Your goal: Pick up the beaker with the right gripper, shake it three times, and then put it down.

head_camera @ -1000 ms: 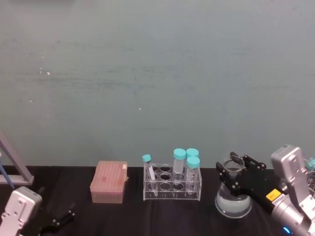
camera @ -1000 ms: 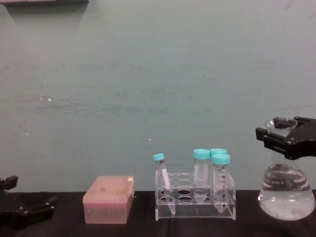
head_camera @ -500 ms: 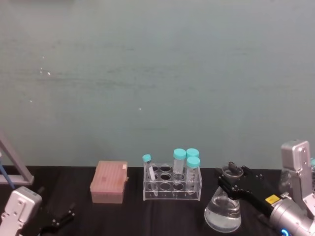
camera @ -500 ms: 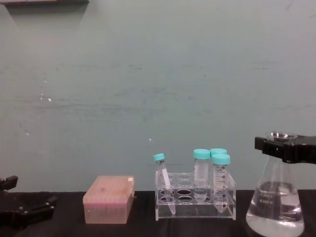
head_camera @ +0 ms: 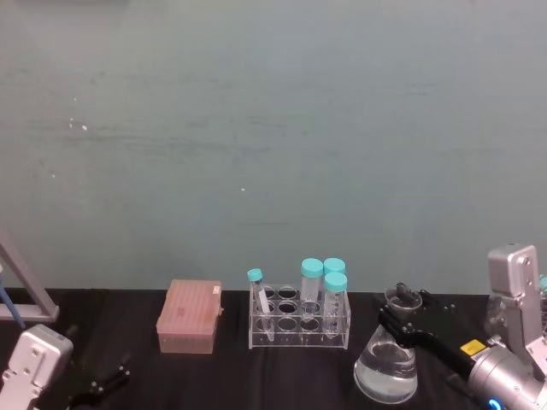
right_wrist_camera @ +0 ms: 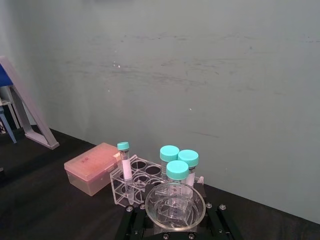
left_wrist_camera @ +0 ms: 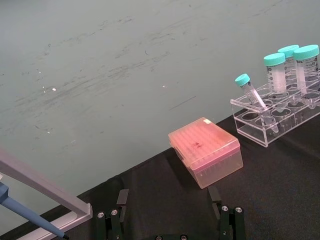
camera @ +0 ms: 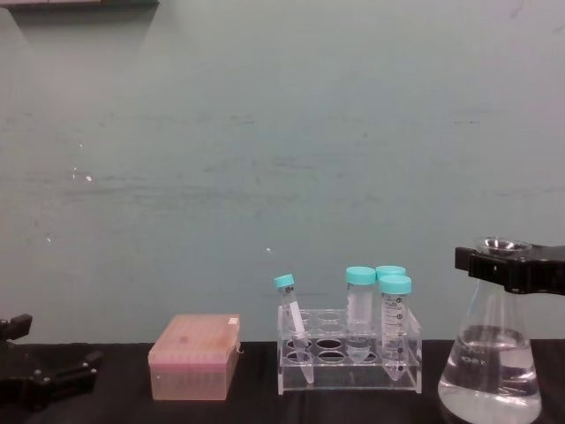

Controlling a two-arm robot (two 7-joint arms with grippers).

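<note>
The beaker (head_camera: 386, 367) is a clear conical flask with clear liquid, upright at the right of the black table, right of the tube rack. My right gripper (head_camera: 403, 314) is shut on its neck just under the flared rim. In the chest view the black jaws of the right gripper (camera: 510, 270) clamp the neck of the beaker (camera: 491, 371). Whether its base touches the table I cannot tell. The right wrist view looks down into the beaker's rim (right_wrist_camera: 175, 209). My left gripper (head_camera: 102, 381) rests open at the table's near left, with nothing between its fingers (left_wrist_camera: 223, 220).
A clear rack (head_camera: 299, 319) with teal-capped tubes stands mid-table, close to the beaker's left. A pink tip box (head_camera: 190, 316) sits left of the rack. A grey pipette stand (head_camera: 21, 286) stands at the far left. A teal wall backs the table.
Over the last second the right gripper carried the beaker left, toward me and lower, and brought it from tilted to upright. In the last half second it barely moved. The left arm stayed still.
</note>
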